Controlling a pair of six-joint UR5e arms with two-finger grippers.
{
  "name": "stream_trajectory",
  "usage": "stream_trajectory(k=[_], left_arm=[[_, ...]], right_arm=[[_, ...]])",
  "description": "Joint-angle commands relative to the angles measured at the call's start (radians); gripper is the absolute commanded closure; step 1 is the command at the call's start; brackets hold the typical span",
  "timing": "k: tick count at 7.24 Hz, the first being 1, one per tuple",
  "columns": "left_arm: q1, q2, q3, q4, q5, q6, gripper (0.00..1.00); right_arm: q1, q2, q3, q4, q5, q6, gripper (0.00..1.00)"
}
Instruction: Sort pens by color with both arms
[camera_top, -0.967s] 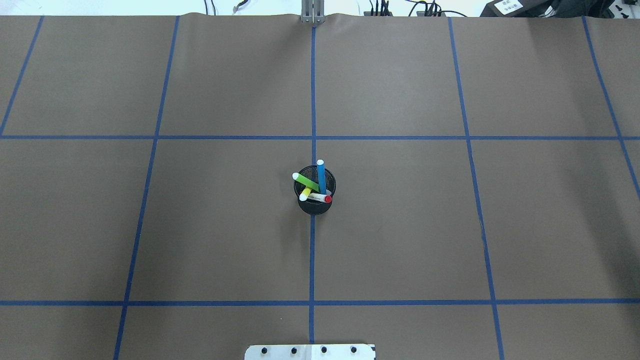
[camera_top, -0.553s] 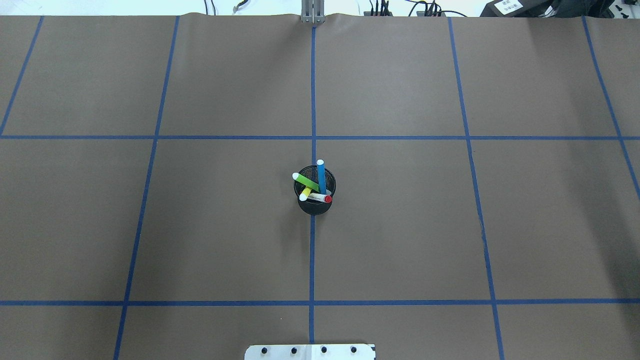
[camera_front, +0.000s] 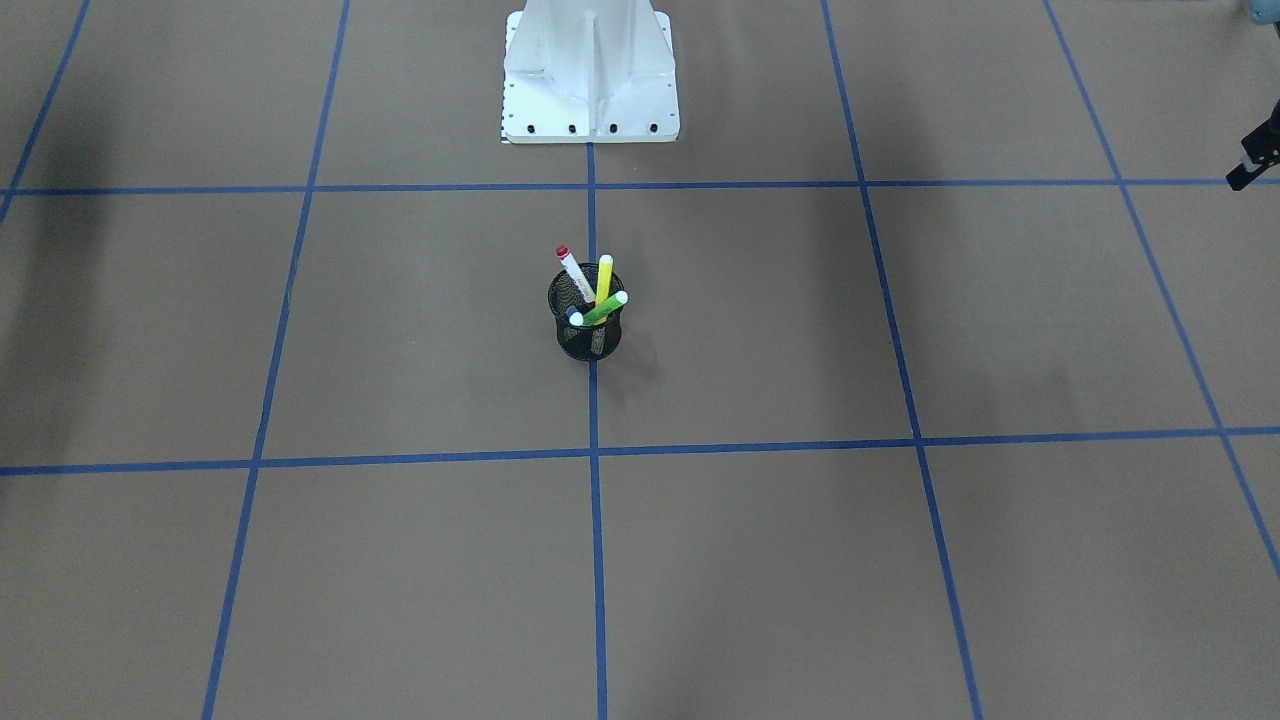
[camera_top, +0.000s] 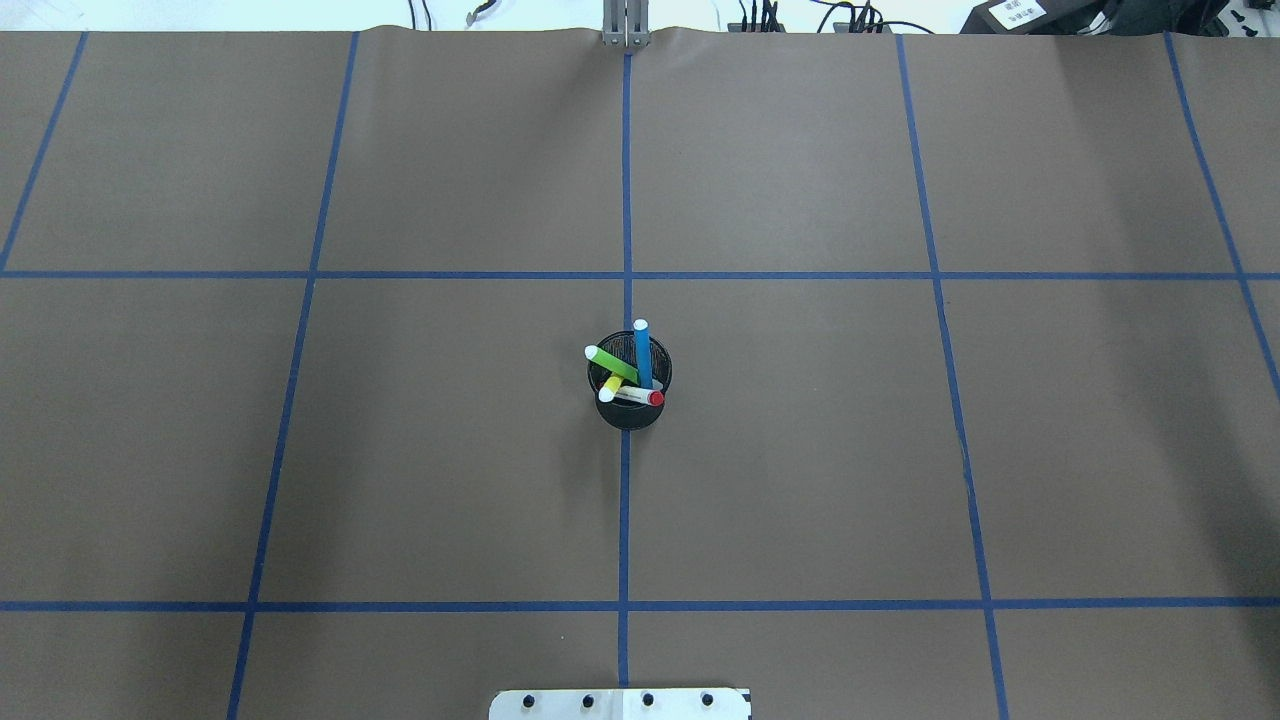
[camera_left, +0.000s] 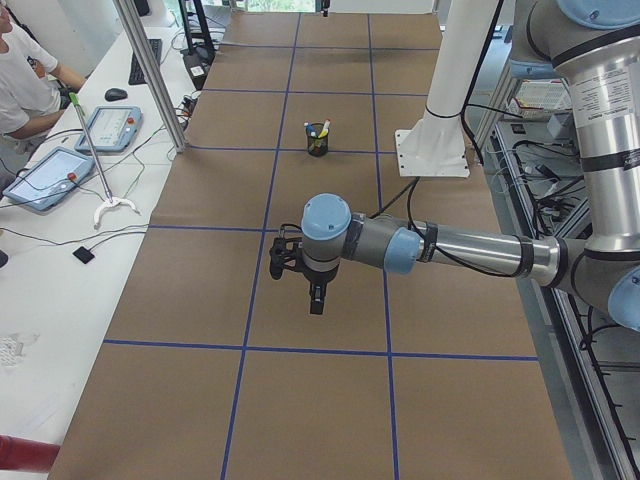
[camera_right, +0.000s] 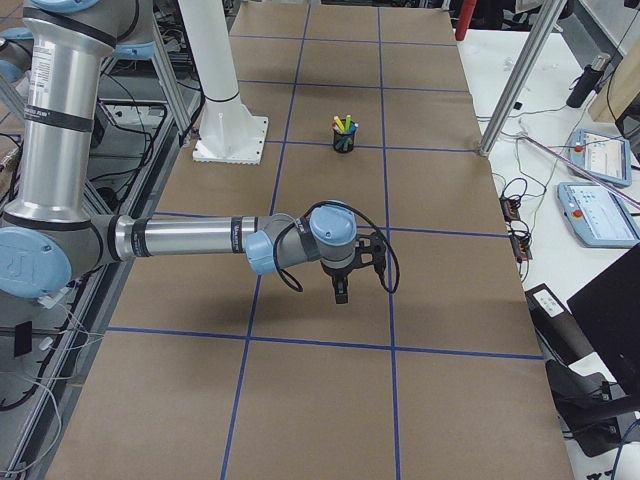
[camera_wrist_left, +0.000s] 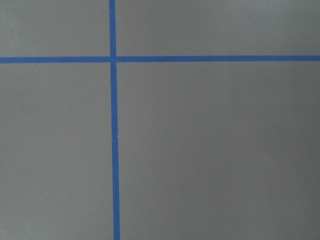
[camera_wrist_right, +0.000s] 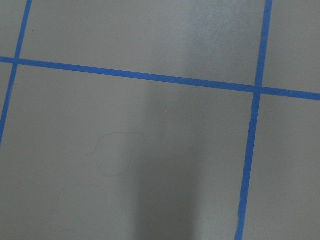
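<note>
Nothing has moved in the overhead view over the last second: all four pens stand where they stood, bunched in the black mesh cup (camera_top: 630, 415). The blue pen (camera_top: 643, 355) leans away from the robot. The green pen (camera_top: 612, 364) tips out over the rim toward the robot's left. The yellow pen (camera_top: 611, 388) and the white pen with the red cap (camera_top: 640, 396) lean back toward the robot, the red cap lying on the robot's right side of the rim. The pens cross one another inside the cup.

The cup sits upright on the blue tape line (camera_top: 624, 500) that runs out from the white pedestal base (camera_top: 620, 703) along the middle of the brown table (camera_top: 800, 450).

Neither gripper is near the pens. The left gripper (camera_left: 316, 300) hangs over the table on the left arm (camera_left: 470, 250), pointing down, well apart from the cup toward the table's left end. The right gripper (camera_right: 341, 292) hangs likewise on the right arm (camera_right: 180, 238) toward the other end. How far either pair of fingers is parted I cannot tell (only the side views show them, and small), though nothing shows in their hold. Both wrist views show only brown surface and tape lines.

A person (camera_left: 20, 80) sits at a side table (camera_left: 60, 250) across from the robot.
</note>
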Motion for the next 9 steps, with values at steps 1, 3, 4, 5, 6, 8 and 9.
stream_trajectory(k=[1,3,4,5,6,8,9], left_arm=[[0.003,0.004,-0.003,-0.006,-0.003,0.001,0.0],[0.003,0.004,0.0,-0.038,-0.002,-0.001,0.0],[0.003,0.004,0.001,-0.039,-0.002,-0.001,0.0],[0.003,0.004,0.003,-0.037,-0.002,-0.001,0.0],[0.003,0.004,0.004,-0.037,-0.002,-0.001,0.0],[0.003,0.002,0.015,-0.035,-0.003,-0.001,0.0],[0.003,0.002,0.017,-0.035,-0.005,-0.001,0.0]], right_arm=[[-0.193,0.155,0.065,0.069,-0.039,0.531,0.02],[-0.406,0.314,0.108,0.061,-0.184,0.848,0.02],[-0.503,0.403,0.111,0.034,-0.254,1.001,0.03],[-0.585,0.551,0.118,-0.147,-0.35,1.044,0.04],[-0.692,0.73,0.135,-0.421,-0.53,1.043,0.1],[-0.801,0.837,0.09,-0.505,-0.615,1.026,0.13],[-0.811,0.924,-0.028,-0.497,-0.595,0.97,0.14]])
